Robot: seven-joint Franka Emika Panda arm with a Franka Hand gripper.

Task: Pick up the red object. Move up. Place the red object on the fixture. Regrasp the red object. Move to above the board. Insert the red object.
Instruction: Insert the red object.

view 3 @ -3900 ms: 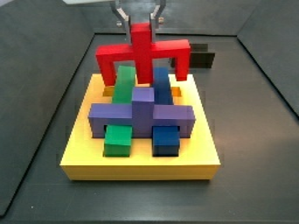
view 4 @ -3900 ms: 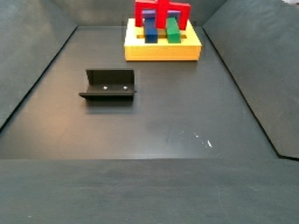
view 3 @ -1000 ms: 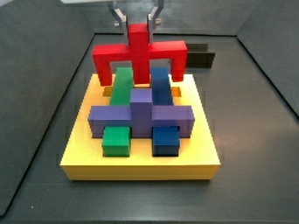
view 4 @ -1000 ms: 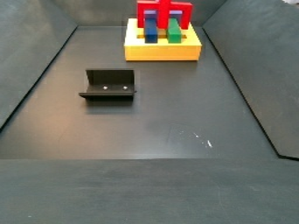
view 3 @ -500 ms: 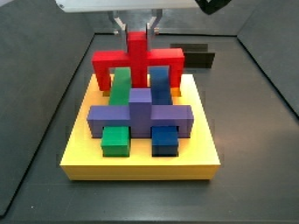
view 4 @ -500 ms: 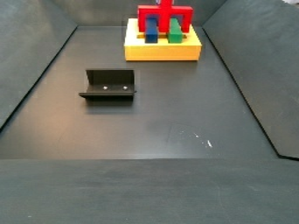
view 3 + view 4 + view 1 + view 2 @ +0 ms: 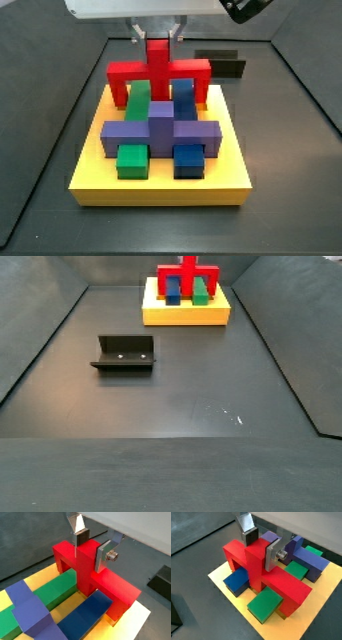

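The red object (image 7: 160,70) is a bridge-shaped piece standing upright over the far end of the yellow board (image 7: 160,188), its legs straddling the green (image 7: 138,98) and blue (image 7: 183,96) bars. My gripper (image 7: 159,34) is above it, shut on its central stub. Both wrist views show the silver fingers (image 7: 105,554) (image 7: 272,558) on either side of the stub of the red object (image 7: 103,579) (image 7: 281,587), with my gripper (image 7: 92,546) (image 7: 260,547) right over the board (image 7: 40,578) (image 7: 224,579). The fixture (image 7: 124,353) stands empty on the floor.
A purple cross-shaped block (image 7: 160,130) lies across the green and blue bars at the board's middle. The fixture also shows behind the board in a side view (image 7: 221,63). Dark sloping walls enclose the floor. The board sits at the far end in a side view (image 7: 185,316).
My gripper has lowered the red object from above the board down over the green and blue bars. Nothing else has moved.
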